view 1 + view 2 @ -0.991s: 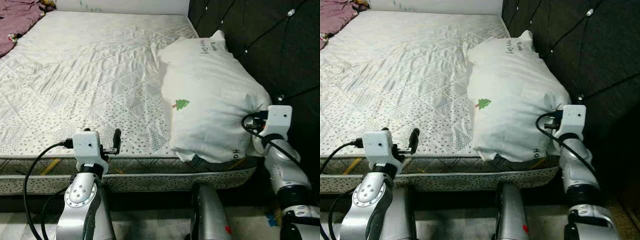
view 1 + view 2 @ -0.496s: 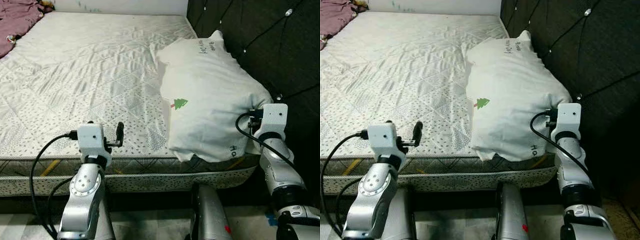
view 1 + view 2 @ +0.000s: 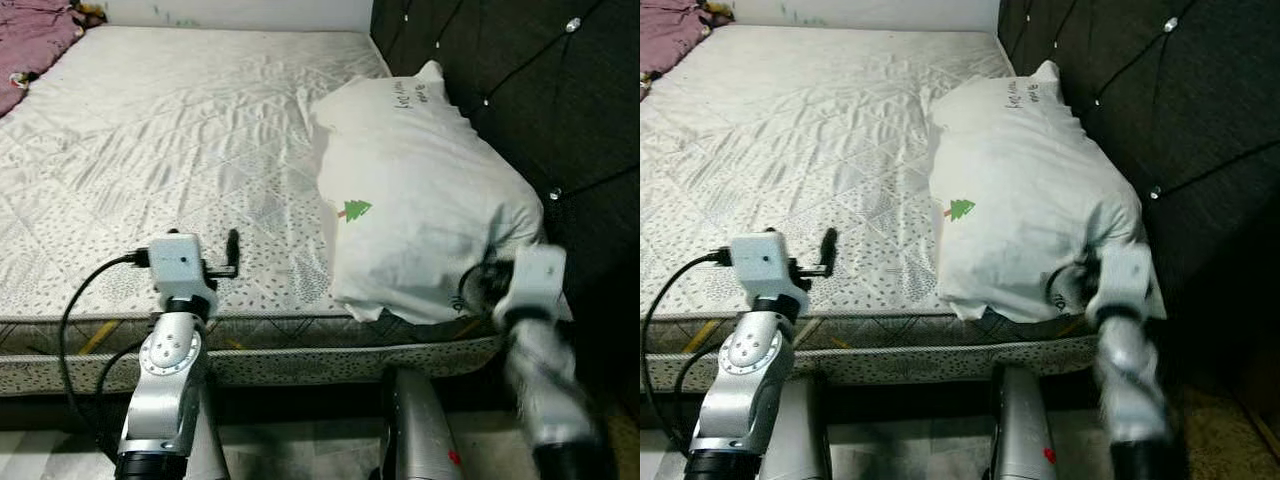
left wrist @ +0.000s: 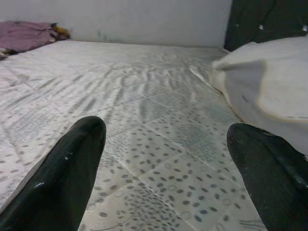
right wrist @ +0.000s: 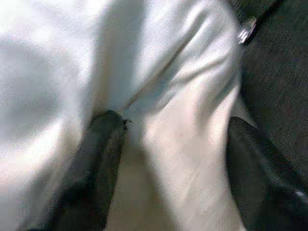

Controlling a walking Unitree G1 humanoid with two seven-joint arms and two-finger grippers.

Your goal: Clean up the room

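1. The right gripper [image 5: 168,159] has dropped from the side of the big white pillow with a small green tree print [image 3: 420,200] toward its near lower corner (the arm is blurred, so it is moving). Its fingers [image 5: 103,159] are spread apart with pillow cloth between them, gripping nothing.
2. The pillow lies against the dark tufted headboard [image 3: 520,80] on the grey quilted mattress [image 3: 180,140], so this placement looks finished.
3. The left gripper [image 4: 168,159] hovers wide open over the mattress edge, a little higher than before.

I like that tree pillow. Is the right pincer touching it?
Touching. The right wrist view shows the right pincer open, one finger pressed into the pillow.
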